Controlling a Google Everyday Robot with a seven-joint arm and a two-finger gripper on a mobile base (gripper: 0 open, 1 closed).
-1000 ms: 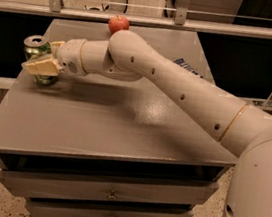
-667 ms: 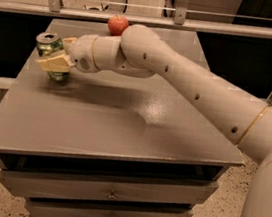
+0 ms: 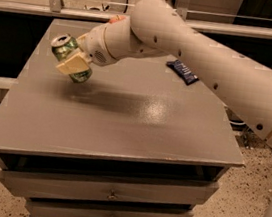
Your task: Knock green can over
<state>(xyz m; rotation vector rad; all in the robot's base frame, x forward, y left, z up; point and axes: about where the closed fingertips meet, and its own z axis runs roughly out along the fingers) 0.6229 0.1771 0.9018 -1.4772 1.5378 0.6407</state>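
From where I stand, the tool [image 3: 72,61] hangs over the far left part of the desk [image 3: 122,134] with the long white arm [image 3: 209,55] reaching across from the right. It looks clamped on the green can [image 3: 64,46]: one cream finger [image 3: 74,64] lies across the can's middle on the side facing me, and the other I take to be behind it, out of sight. The can sits in the tool at a clear tilt, silver top leaning out to the left and upward, base pointing down toward the desk just under the tool. The base hovers off the surface.

I'd say the tipping is under way: the can is off upright but not lying down. What's needed next, I reckon, is to roll the wrist further so the can goes onto its side, then let go low enough that it doesn't bounce or roll off the left edge, which is near.

A blue packet [image 3: 182,71] lies well off to the tool's right, out of the way.
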